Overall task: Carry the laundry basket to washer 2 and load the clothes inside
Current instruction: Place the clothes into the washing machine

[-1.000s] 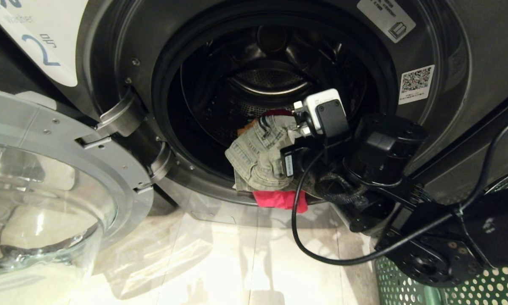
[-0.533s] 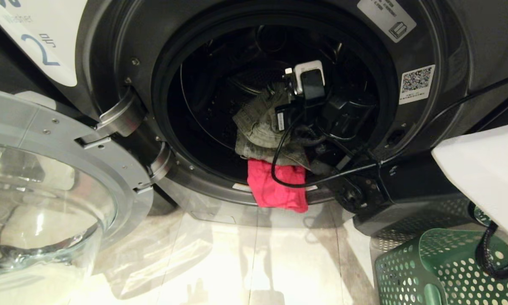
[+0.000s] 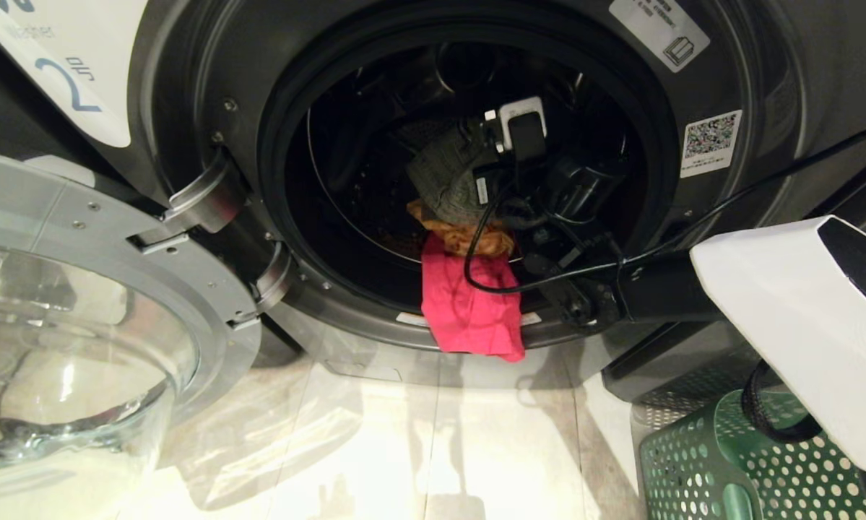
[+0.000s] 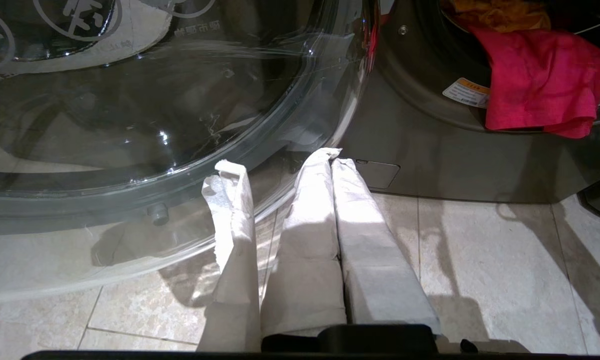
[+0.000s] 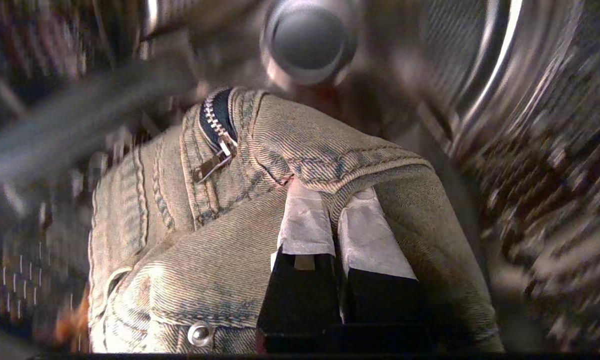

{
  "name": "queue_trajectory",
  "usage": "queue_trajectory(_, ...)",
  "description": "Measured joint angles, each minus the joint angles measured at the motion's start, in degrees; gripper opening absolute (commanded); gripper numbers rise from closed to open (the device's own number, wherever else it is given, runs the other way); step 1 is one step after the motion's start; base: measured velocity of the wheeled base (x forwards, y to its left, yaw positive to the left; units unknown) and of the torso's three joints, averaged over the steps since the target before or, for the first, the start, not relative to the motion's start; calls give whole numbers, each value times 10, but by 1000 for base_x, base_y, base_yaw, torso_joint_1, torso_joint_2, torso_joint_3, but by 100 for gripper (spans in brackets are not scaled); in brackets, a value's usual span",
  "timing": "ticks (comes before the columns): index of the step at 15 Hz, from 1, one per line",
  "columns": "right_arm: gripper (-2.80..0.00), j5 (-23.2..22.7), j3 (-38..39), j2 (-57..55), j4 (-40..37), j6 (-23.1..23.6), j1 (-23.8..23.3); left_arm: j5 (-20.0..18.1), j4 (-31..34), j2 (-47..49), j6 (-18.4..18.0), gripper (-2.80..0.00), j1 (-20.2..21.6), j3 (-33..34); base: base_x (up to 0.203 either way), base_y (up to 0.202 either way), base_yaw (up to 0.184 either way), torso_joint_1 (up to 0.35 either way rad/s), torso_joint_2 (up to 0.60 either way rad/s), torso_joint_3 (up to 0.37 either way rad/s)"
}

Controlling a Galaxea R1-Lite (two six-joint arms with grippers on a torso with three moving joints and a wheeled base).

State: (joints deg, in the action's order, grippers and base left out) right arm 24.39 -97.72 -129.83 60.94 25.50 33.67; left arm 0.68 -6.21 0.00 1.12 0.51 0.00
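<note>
The washer (image 3: 765, 65), dark grey with a white label showing the numeral 2 at its upper left, fills the head view, its round mouth open and its glass door (image 3: 64, 339) swung out to the robot's left, low over the pale tiled floor (image 3: 433, 448). The right arm reaches through the mouth into the drum (image 5: 530, 125), a black cable (image 3: 693, 224) trailing along it. The right gripper (image 5: 330, 197) is deep inside, jaws clenched on a fold of faded denim, a pair of jeans (image 5: 219, 240) with a zipper and a metal button showing; the jeans hang around and below the jaws, with the drum's hub straight ahead of them. Just under the held jeans lies a yellow-orange garment (image 3: 461, 235), and below that a pink-red cloth (image 3: 472, 307) drapes out over the lip of the mouth, nearer the floor than the jaws. The green perforated laundry basket (image 3: 700, 462) stands on the floor behind and below the right gripper, outside the washer, at the robot's right. The left gripper (image 4: 330, 160) hangs low over the tiles, jaws pressed together on nothing, the glass door just beside them and the pink-red cloth well off to their far side
</note>
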Motion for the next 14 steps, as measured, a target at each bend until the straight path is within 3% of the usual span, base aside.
queue_trajectory(8, -280, 2, 173, 51, -3, -47, 7, 0, 0, 0, 0, -280, 0, 0, 0, 0, 0, 0, 0, 0)
queue_trajectory(9, -207, 4, 179, 54, -4, -48, 11, 0, 0, 0, 0, -280, 0, 0, 0, 0, 0, 0, 0, 0)
queue_trajectory(10, 0, 4, 184, 57, -7, -48, 13, 0, 0, 0, 0, -280, 0, 0, 0, 0, 0, 0, 0, 0)
queue_trajectory(14, 0, 5, 192, 65, -22, -56, 18, 0, 0, 0, 0, -280, 0, 0, 0, 0, 0, 0, 0, 0)
